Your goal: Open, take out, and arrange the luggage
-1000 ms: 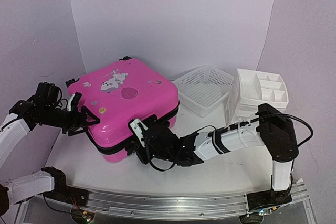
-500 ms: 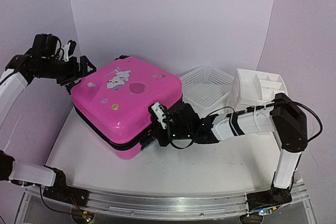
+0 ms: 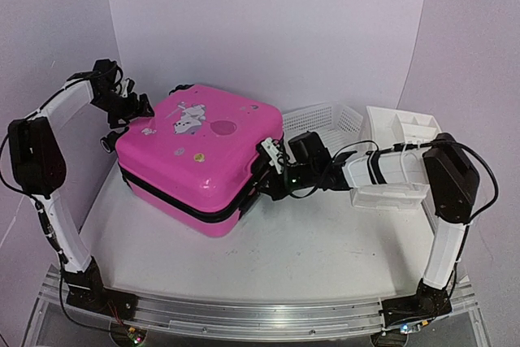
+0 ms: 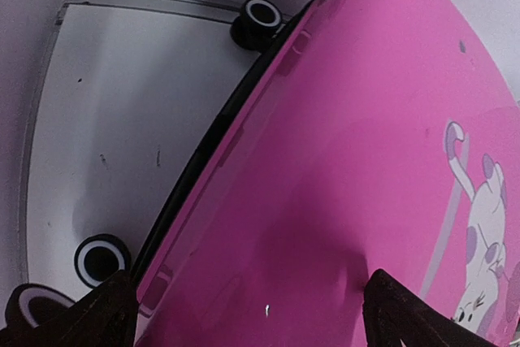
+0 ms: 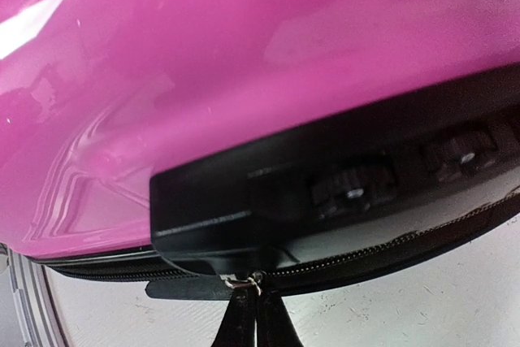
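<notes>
One luggage case (image 3: pixel 199 164) lies flat and zipped closed on the left half of the worktop (image 3: pixel 325 241), with its cartoon print facing up. The left wrist view shows four black wheels (image 4: pixel 262 15) along its far left edge.

Of the two grippers, the left gripper (image 3: pixel 130 111) hovers over the case's far left corner. Its fingers are spread wide above the pink shell and hold nothing. The right gripper (image 3: pixel 268 172) is closed tight at the case's right edge, below the black lock block (image 5: pixel 309 201) with its two dials, and it seems to pinch the zipper pull (image 5: pixel 248 284).

One white mesh basket (image 3: pixel 325 115) and one white drawer organizer (image 3: pixel 404 129) stand to the right of the case. The right arm stretches across in front of both.
</notes>
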Robot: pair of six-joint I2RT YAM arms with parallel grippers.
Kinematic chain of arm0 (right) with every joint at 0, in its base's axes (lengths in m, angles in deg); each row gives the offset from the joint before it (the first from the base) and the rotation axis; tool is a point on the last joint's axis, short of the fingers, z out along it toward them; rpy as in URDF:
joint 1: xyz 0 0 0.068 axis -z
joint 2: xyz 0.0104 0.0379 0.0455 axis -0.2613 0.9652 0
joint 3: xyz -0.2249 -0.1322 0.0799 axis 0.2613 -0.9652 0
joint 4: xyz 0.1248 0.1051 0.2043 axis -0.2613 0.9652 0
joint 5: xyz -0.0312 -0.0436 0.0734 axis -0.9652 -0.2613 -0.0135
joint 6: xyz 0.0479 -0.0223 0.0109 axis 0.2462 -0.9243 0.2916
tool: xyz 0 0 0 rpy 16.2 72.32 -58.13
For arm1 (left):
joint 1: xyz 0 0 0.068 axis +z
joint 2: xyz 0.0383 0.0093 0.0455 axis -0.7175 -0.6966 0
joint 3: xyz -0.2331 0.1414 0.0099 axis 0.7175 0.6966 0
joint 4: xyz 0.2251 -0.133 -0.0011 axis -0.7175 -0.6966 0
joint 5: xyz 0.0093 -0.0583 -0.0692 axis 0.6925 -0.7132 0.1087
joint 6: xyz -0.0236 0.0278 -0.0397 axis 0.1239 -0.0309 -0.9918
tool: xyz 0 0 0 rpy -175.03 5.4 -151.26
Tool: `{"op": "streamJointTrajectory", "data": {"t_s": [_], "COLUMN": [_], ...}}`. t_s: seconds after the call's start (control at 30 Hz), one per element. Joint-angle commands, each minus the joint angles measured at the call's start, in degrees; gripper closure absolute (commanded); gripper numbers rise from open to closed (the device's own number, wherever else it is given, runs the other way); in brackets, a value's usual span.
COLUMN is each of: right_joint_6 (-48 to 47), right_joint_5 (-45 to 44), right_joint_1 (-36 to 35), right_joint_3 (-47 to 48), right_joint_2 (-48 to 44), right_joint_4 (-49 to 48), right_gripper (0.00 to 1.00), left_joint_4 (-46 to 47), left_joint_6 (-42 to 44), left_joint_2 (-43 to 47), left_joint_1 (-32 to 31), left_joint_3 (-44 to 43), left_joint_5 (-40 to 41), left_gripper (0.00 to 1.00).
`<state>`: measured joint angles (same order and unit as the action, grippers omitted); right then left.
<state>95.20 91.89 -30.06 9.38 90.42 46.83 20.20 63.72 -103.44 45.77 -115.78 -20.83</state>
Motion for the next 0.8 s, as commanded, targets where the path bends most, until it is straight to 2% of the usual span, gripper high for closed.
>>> {"op": "streamJointTrajectory", "data": {"t_s": [0.0,0.2,0.37,0.5,0.63,0.77], "right_joint_6": [-0.9,2.2,4.1,8.1,6.9,6.4], "right_joint_5": [2.8,-0.6,-12.8,-25.4,-27.5,-30.2], "right_joint_1": [0.6,-3.2,-10.9,-18.6,-23.9,-24.0], "right_joint_3": [3.6,-0.5,-2.3,-2.9,-1.1,-1.3], "right_joint_2": [-0.2,-4.4,-6.8,-6.6,-3.8,-3.3], "right_joint_4": [7.0,7.4,7.2,2.6,-1.5,-2.3], "right_gripper": [0.99,0.96,1.00,1.00,1.00,1.00], "left_joint_4": [0.2,4.1,10.1,12.0,12.5,12.5], "left_joint_6": [4.4,-2.4,-7.3,-8.6,-9.4,-8.9], "left_joint_2": [0.7,5.6,11.7,14.1,16.5,20.3], "left_joint_1": [-0.3,-0.4,-0.4,-0.4,-0.4,-0.4], "left_joint_3": [-1.6,13.6,24.3,28.6,32.2,36.2], "left_joint_5": [-3.9,-3.2,-1.4,-1.3,-2.0,-2.1], "left_gripper": [0.05,0.11,0.13,0.13,0.13,0.13]}}
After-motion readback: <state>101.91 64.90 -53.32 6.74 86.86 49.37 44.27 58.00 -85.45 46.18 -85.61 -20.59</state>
